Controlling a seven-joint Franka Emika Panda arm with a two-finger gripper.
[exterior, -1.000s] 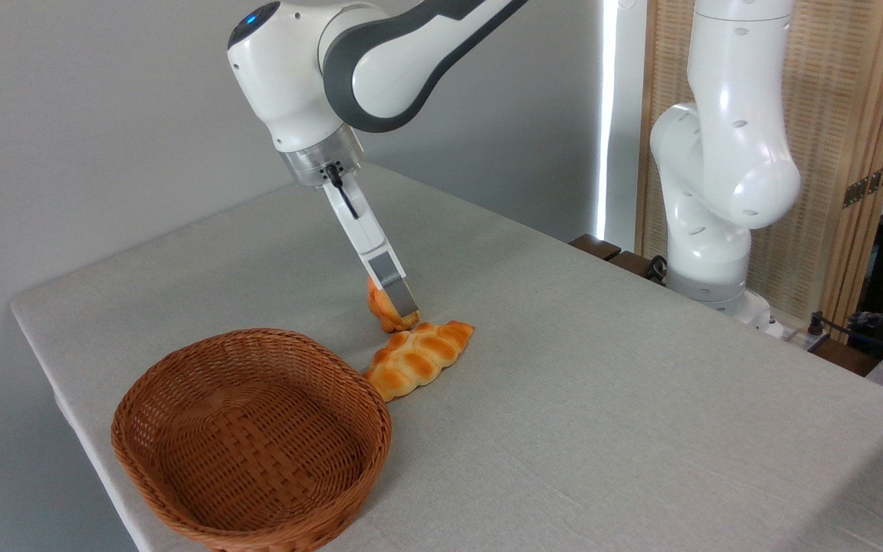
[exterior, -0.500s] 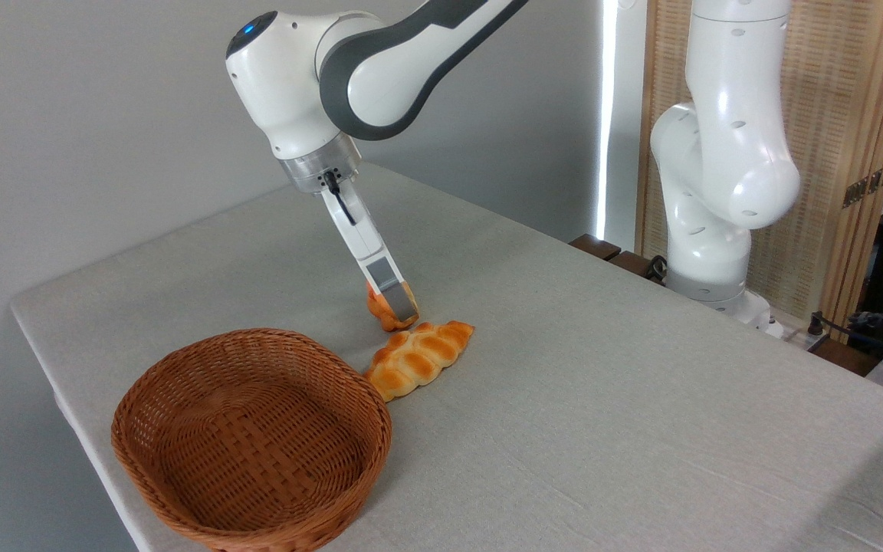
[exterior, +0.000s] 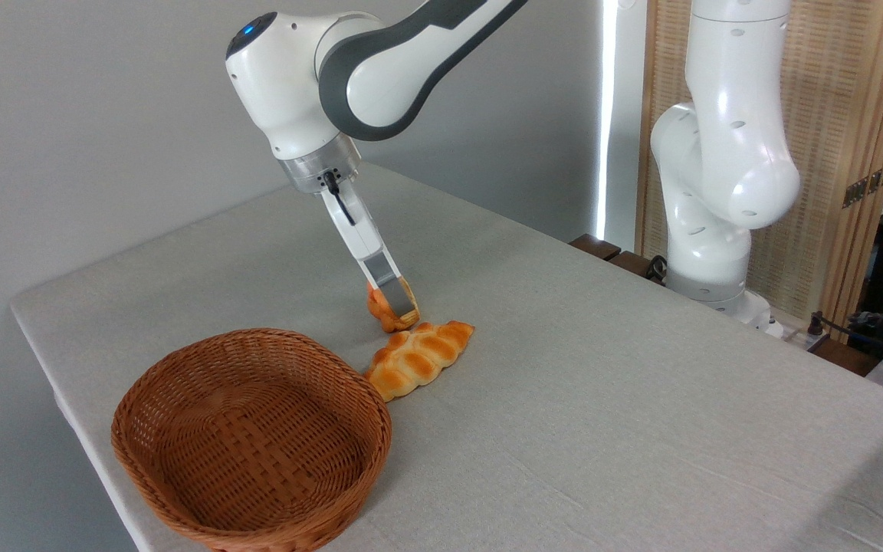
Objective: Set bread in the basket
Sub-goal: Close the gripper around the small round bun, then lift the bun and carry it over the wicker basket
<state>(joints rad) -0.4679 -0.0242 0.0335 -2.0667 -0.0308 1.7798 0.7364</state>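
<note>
The bread (exterior: 377, 310), a small orange bun, sits mid-table just behind the long braided loaf (exterior: 420, 357). My gripper (exterior: 394, 307) comes down at a slant from the upper left and is closing on the bread. Its near fingertip (exterior: 405, 303) covers the bun's right side, and the far finger is hidden behind the bun. I cannot tell whether the bun's underside still touches the cloth. The basket (exterior: 256, 336), an oval reddish-brown wicker one with nothing in it, stands at the front left, its rim close to the loaf's left end.
The table (exterior: 602, 399) has a grey cloth, and its left edge runs just past the basket. A second white robot arm (exterior: 725, 169) stands at the back right corner. Cables and dark objects (exterior: 882, 330) lie beyond the right edge.
The wrist and fingers have shifted slightly down and to the left while staying on the bun. The loaf and basket have not moved.
</note>
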